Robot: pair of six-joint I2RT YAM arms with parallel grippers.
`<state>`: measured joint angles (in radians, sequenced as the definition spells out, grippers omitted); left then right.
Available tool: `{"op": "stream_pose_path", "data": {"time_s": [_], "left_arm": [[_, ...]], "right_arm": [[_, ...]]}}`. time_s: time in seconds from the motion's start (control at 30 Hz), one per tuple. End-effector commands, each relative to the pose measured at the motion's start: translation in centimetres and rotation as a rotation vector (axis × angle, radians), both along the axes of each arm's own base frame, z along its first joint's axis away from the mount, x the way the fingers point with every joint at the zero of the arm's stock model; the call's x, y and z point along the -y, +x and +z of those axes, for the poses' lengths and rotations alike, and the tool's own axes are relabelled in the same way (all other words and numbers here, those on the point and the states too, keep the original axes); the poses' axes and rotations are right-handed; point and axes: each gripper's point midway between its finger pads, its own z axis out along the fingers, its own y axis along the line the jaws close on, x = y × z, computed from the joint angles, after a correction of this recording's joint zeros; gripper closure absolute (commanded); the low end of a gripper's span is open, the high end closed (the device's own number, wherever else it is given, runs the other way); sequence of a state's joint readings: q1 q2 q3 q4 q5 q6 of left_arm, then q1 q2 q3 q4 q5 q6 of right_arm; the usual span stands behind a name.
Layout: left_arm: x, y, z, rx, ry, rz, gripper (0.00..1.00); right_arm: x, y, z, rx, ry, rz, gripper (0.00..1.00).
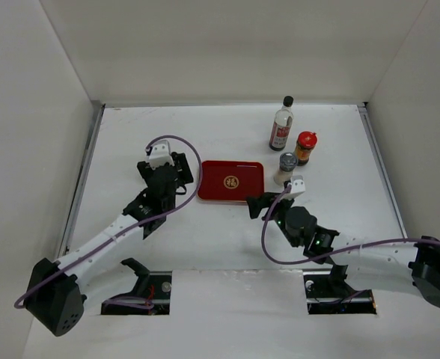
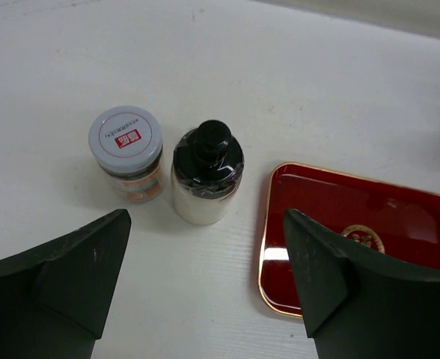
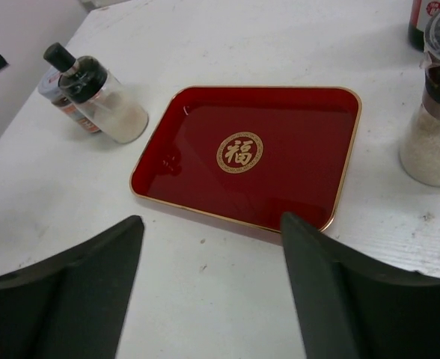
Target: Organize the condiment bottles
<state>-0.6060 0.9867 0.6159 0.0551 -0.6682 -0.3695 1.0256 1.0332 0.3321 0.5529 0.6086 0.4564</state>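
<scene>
The tall clear black-capped bottle (image 1: 281, 123), the red-capped orange jar (image 1: 305, 147) and the grey-capped shaker (image 1: 286, 168) stand right of the red tray (image 1: 230, 180). The shaker also shows in the right wrist view (image 3: 432, 127). The white-lidded jar (image 2: 125, 149) and the short black-capped bottle (image 2: 207, 176) stand side by side left of the tray (image 2: 355, 224); in the top view my left arm hides them. My left gripper (image 2: 205, 224) is open and empty just short of them. My right gripper (image 3: 211, 221) is open and empty at the tray's near edge (image 3: 246, 153).
The short bottle (image 3: 104, 101) and the white-lidded jar (image 3: 55, 97) show at the right wrist view's far left. White walls enclose the table on three sides. Two cut-outs with cables lie at the arm bases (image 1: 145, 288).
</scene>
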Motion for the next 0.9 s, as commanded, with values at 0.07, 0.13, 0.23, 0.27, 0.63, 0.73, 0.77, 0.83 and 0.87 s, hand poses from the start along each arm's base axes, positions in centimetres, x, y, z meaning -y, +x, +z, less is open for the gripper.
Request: {"op": "stream_pose_path", "data": {"time_s": [0.07,0.13,0.23,0.27,0.63,0.73,0.77,0.83,0.87], "left_arm": [[0.5,1.9,-2.4,-0.07,0.047,-0.036,0.15],[0.5,3.0,-2.6,-0.073,0.044,-0.047,0.15],[0.4,4.6,-3.0,-0.067,0.032,-0.034,0.16],[0.5,5.0,-3.1,-0.07,0.034,-0.032,0.16],[1.0,8.3,-3.9,-0.047,0.04,-0.037,0.24],[1.0,9.1,-4.5,-0.064,0.053,-0.031,0.26],[1.1,9.3,-4.6,-0.068,0.06,-0.029,0.27],[1.4,9.7,-5.0,-0.075,0.069,-0.03,0.29],[1.5,9.9,-5.1,-0.076,0.07,-0.027,0.33]], "right_arm": [[-1.2,0.1,0.8,0.011,0.048,0.039,0.11],[-1.5,0.0,0.8,0.009,0.05,0.057,0.1],[-1.8,0.0,0.7,0.013,0.047,0.064,0.09],[-1.7,0.1,0.6,0.01,0.047,0.062,0.09],[-2.1,0.0,0.5,0.004,0.047,0.076,0.07],[-2.0,0.1,0.3,0.0,0.043,0.071,0.07],[-1.9,0.2,0.4,0.001,0.047,0.068,0.07],[-1.9,0.1,0.5,0.003,0.05,0.071,0.07],[-1.9,0.2,0.5,0.003,0.05,0.069,0.07]]}}
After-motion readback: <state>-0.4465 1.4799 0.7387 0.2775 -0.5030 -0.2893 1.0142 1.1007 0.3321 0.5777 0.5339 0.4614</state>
